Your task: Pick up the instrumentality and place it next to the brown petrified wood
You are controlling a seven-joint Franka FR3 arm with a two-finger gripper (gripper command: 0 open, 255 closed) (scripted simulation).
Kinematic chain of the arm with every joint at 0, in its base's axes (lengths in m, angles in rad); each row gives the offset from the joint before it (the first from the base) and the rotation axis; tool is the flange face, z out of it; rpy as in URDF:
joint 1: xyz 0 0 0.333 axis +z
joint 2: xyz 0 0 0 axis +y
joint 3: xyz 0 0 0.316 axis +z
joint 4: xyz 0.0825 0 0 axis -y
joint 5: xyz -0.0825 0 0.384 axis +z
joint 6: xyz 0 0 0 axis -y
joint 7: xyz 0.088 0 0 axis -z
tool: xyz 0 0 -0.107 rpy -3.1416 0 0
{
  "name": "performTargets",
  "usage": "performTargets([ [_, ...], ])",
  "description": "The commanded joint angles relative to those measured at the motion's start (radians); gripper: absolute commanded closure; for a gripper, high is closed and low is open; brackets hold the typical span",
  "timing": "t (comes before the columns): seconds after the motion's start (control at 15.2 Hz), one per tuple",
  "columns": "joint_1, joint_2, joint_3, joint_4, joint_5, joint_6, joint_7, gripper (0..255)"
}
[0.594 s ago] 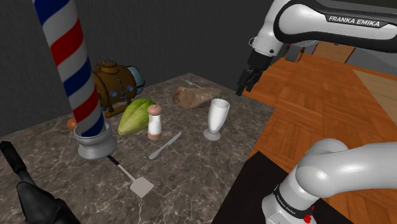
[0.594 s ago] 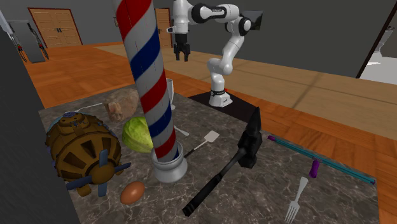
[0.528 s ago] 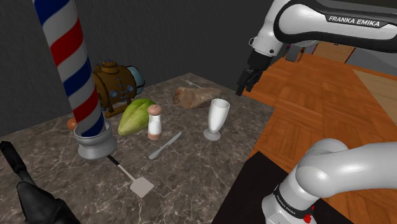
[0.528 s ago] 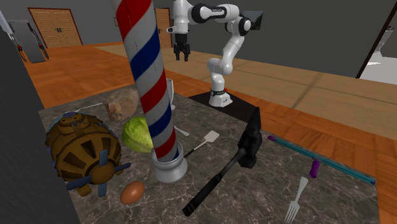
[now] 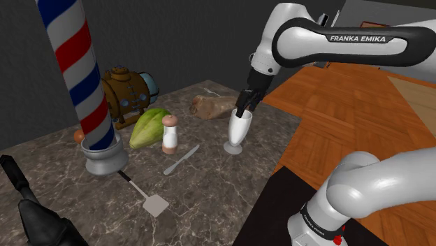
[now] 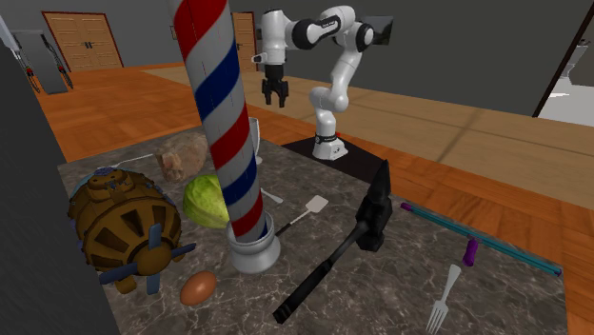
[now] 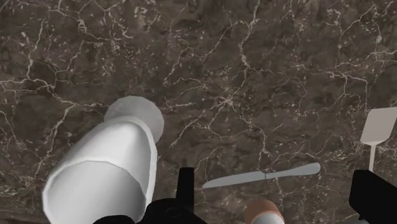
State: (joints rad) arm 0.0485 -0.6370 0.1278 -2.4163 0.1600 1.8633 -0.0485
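One white goblet (image 5: 238,133), likely the instrumentality, stands upright on the marble table (image 5: 209,192) near the brown petrified wood (image 5: 213,105) — the gripper (image 5: 243,112), fingers spread, hovers over its rim with the cup off to one side, so I'd centre it between the fingers before descending.

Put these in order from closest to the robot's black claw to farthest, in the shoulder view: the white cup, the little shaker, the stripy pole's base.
1. white cup: close by, just below the open gripper.
2. shaker: farther toward the shoulder view's left.
3. pole's base: farthest left, beyond the shaker.
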Motion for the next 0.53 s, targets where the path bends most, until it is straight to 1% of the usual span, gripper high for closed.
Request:
performTargets([
  [0.0,0.013,0.043,0.038,0.000,0.012,0.048,0.034,0],
  [0.26,0.034,0.139,0.115,0.013,0.025,0.138,0.104,0],
  [0.46,0.046,0.223,0.173,0.036,0.022,0.203,0.160,0],
])
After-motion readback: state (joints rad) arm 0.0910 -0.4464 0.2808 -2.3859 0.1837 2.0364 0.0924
